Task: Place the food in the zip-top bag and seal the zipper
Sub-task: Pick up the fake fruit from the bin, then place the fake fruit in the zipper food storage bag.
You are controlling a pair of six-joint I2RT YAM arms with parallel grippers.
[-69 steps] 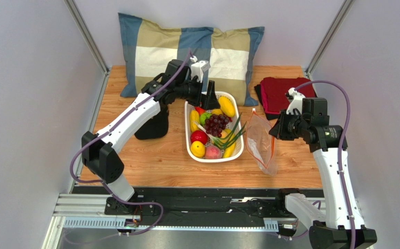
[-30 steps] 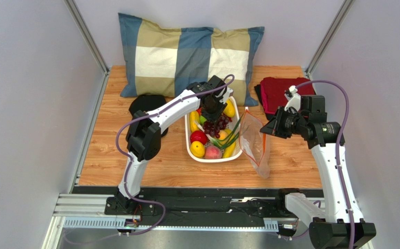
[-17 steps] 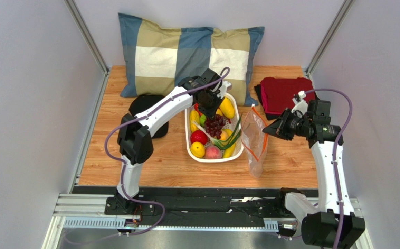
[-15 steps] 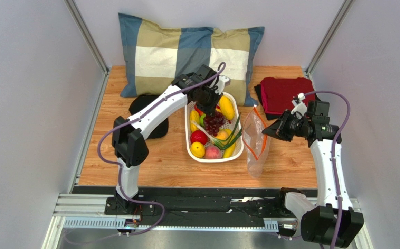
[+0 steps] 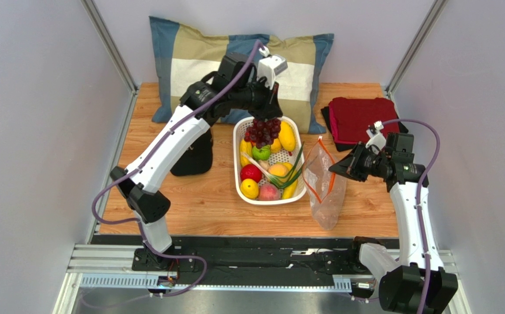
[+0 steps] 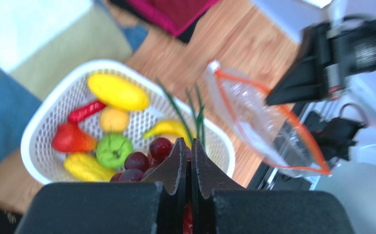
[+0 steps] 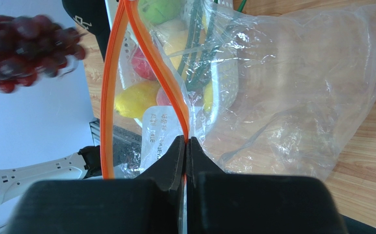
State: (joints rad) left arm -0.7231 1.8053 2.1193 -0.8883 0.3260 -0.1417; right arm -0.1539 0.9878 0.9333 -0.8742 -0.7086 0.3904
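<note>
Left gripper [image 5: 264, 116] is shut tight on the stem of the dark purple grapes [image 5: 263, 131], and that is the big change. A second ago it was down in the white basket [image 5: 236, 171] with its jaws part open; now the bunch is up and hanging over the far end of the basket. So the first piece of food is picked and ready to carry across. The bunch dangles from the fingertips with its long axis running straight down and its loose end pointing at the basket. Over on the other side, the right gripper [image 5: 334, 169] is pinched shut on the mouth edge of the zip-top bag [image 5: 324, 196], just beside the basket. It has kept the bag nearly upright, with the bottom resting on the table [image 5: 196, 203]. The bag's long axis now runs top to bottom, leaning a little, with the mouth pointing up. The right wrist view shows the orange zipper [image 7: 108, 97] parted into a narrow slot, so I judge the drop will need careful aim.
</note>
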